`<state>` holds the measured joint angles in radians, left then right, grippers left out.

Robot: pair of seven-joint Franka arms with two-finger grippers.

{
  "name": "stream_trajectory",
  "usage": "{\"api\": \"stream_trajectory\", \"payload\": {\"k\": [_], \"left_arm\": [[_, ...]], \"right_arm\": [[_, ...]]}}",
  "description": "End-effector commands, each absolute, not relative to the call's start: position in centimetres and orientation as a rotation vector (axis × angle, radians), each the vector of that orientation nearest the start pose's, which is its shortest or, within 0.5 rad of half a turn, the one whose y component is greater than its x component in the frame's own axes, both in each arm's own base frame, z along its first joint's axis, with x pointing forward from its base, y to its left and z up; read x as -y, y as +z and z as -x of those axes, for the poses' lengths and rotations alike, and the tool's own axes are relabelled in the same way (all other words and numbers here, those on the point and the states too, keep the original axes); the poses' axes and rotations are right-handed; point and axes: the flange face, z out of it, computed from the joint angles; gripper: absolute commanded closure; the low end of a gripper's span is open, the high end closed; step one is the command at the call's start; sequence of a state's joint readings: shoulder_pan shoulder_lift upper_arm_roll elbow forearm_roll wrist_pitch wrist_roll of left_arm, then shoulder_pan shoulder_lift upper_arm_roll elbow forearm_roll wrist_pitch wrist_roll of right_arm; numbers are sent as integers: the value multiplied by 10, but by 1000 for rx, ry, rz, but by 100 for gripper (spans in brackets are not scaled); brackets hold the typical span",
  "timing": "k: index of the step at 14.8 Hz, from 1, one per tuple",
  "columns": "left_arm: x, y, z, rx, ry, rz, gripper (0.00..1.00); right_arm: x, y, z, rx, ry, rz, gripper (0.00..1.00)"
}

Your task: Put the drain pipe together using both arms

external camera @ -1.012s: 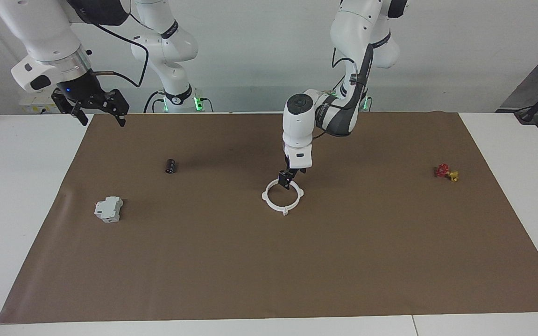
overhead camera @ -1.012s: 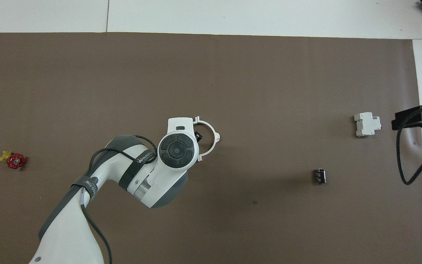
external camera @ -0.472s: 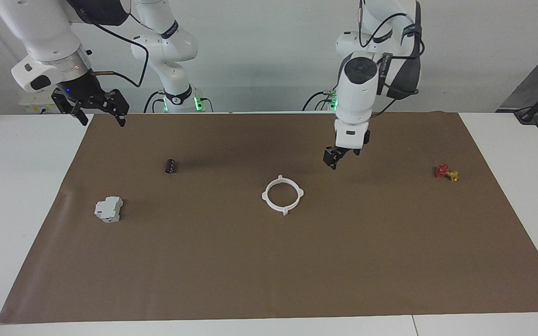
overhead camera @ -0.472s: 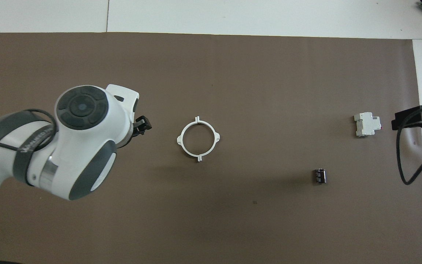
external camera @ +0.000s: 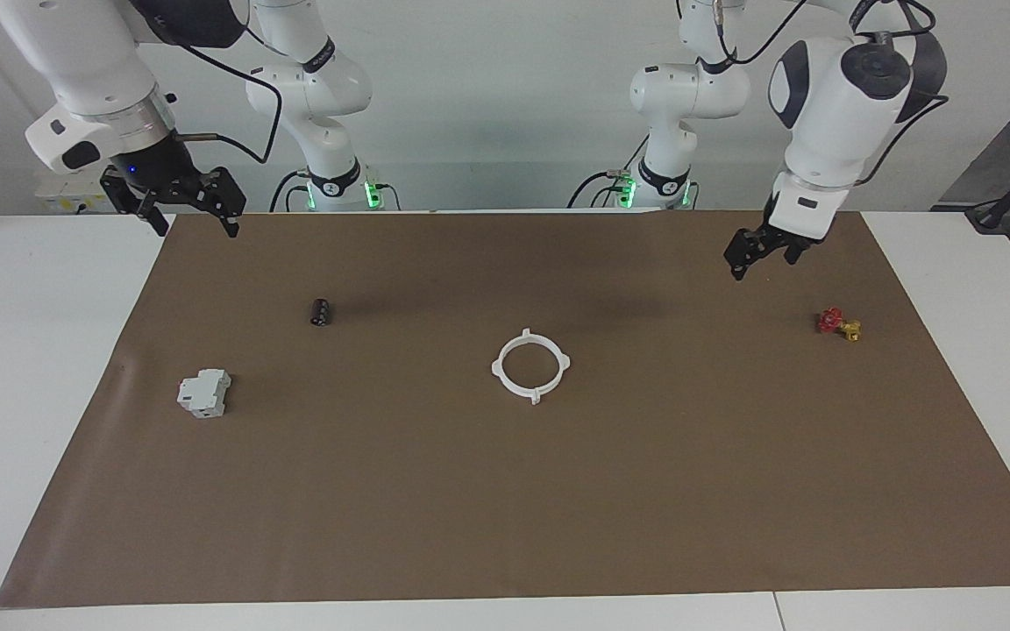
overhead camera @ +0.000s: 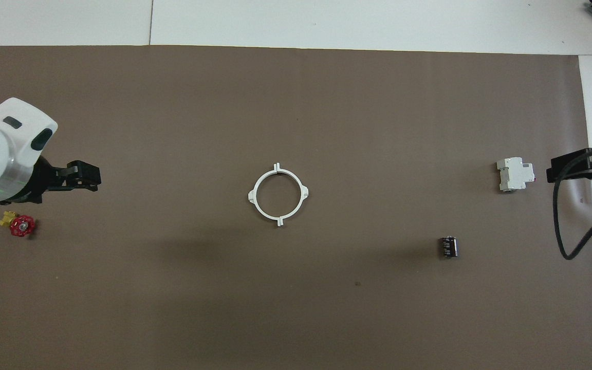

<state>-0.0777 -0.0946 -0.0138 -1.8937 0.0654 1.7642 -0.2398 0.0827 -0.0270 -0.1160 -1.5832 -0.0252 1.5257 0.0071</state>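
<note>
- Our left claw [external camera: 743,256] hangs open and empty over the mat [external camera: 435,491] by the red valve [external camera: 838,323]; a second ago it sat at the ring [external camera: 530,365].
- Our right claw [external camera: 181,203] waits, spread open.
- The ring lies whole mid-counter, box [external camera: 203,393] and cylinder [external camera: 320,311] well apart.

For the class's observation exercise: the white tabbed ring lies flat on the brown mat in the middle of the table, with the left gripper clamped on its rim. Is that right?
Not quite. The ring does lie flat mid-mat, but nothing grips it: the facing view shows the left gripper raised near the red valve.
</note>
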Motion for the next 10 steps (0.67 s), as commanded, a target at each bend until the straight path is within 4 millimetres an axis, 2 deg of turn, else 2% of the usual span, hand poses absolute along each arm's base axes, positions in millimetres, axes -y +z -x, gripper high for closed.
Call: {"api": "stream_trajectory", "payload": {"k": [1,3,8,10], "left_arm": [[11,542,-524,50,67,3089,0],[-1,544,-523,1,68,3091,0],[-6,555,-517,-8,48,3091,0],[-26,556,-515,-58,59,3096,0]], "right_arm": [[23,628,-539,-46,51,3147,0],[24,628,-539,-48,51,3147,0],[24,626,-538,-53,59,3146,0],[24,626,-538,-56,59,3146,0]]}}
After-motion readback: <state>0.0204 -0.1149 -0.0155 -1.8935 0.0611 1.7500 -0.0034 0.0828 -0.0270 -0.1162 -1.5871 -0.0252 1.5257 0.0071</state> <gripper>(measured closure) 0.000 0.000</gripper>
